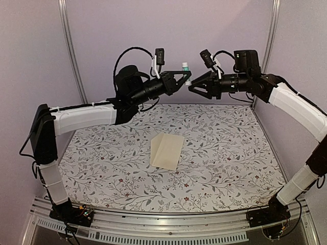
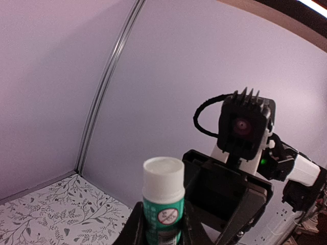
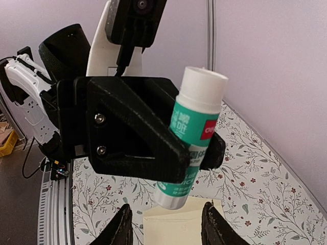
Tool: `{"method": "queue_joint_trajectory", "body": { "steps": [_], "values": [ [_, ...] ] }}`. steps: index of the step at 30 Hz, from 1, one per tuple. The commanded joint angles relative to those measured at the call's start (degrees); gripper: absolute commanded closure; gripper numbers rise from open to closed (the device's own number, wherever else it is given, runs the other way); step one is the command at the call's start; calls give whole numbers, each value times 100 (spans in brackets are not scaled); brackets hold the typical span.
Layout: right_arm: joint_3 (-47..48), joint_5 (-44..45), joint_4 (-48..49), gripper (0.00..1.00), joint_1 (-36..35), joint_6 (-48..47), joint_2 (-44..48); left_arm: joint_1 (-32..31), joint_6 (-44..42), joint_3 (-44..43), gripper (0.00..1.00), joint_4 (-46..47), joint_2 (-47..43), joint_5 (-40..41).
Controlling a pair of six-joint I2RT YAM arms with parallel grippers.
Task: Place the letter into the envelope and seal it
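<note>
The cream envelope (image 1: pixel 166 150) lies flat on the floral table mat, with a fold line running along its length; its near end also shows in the right wrist view (image 3: pixel 179 229). The printed tan letter is not visible in any view. My left gripper (image 1: pixel 185 76) is raised high over the back of the table and is shut on a green-and-white glue stick (image 1: pixel 186 68), cap end up (image 2: pixel 162 199). My right gripper (image 1: pixel 193 87) is open and empty, facing the left gripper at close range. The glue stick (image 3: pixel 196 138) hangs just beyond its spread fingers (image 3: pixel 212 224).
The floral mat (image 1: pixel 102 158) covers the table. Lilac walls with metal corner posts (image 1: pixel 71 51) close in the back and sides. The two grippers nearly meet in the air above the mat's back edge.
</note>
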State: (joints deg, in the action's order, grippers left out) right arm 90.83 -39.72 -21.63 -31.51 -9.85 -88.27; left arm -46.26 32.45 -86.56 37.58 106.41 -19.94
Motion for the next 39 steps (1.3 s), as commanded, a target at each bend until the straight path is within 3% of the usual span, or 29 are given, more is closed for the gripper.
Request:
{"method": "queue_joint_trajectory", "body": {
  "steps": [1,9,13,16,19,22,26,33,36,39],
  "values": [
    [221,-185,307,56,-117,300,-91,-120,77,-194,98,302,76,-333],
    [163,-346,421,62,-119,472,-132,-159,140,-271,98,302,160,-492],
    [163,-398,451,72,-121,531,-146,-158,112,-319,98,257,200,-547],
    [125,-471,487,85,-119,581,-147,-158,93,-353,97,213,209,-581],
    [58,-531,484,97,-119,611,-147,-155,17,-370,85,104,197,-574],
    [1,-452,367,100,-119,471,-102,-126,-70,-380,73,-116,118,-539],
    [-81,-356,151,100,-119,126,-43,-65,-127,-351,70,-338,25,-564],
    [-178,-227,71,100,-119,-52,36,19,-35,-451,87,-528,60,-764],
    [-188,-255,35,100,-80,-74,54,55,5,-468,100,-514,64,-879],
    [-171,-1511,0,95,270,-49,18,143,106,-467,100,-416,79,-1265]
  ]
}}
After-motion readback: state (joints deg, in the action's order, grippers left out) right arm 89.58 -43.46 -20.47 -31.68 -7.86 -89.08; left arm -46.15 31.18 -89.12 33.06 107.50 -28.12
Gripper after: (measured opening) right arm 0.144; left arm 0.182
